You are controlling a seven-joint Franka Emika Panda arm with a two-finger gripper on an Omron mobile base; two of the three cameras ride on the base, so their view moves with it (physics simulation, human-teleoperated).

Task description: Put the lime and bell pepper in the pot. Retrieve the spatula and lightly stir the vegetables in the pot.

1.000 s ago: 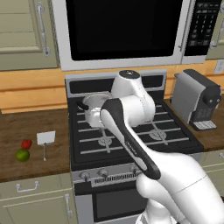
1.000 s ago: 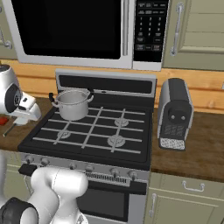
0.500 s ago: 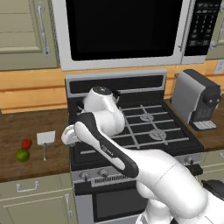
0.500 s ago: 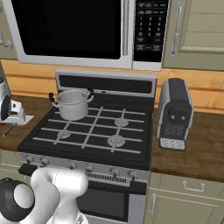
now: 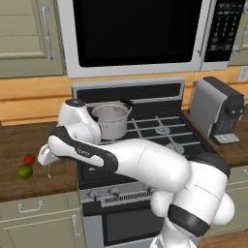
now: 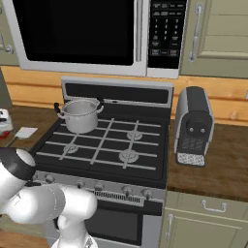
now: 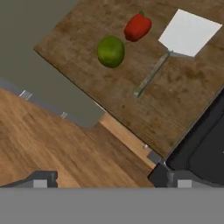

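At the upper middle of my hand view, the lime (image 7: 110,51) and the bell pepper (image 7: 138,26) lie side by side on the wooden table (image 7: 175,109), with the spatula (image 7: 177,43) just to their right. I judge nothing is done yet: the pot (image 5: 111,120) sits on the stove's back left burner, and its inside looks bare. Both vegetables and the stirring remain. My pincer (image 7: 111,179) stands wide open at the bottom edge, holding and touching nothing.
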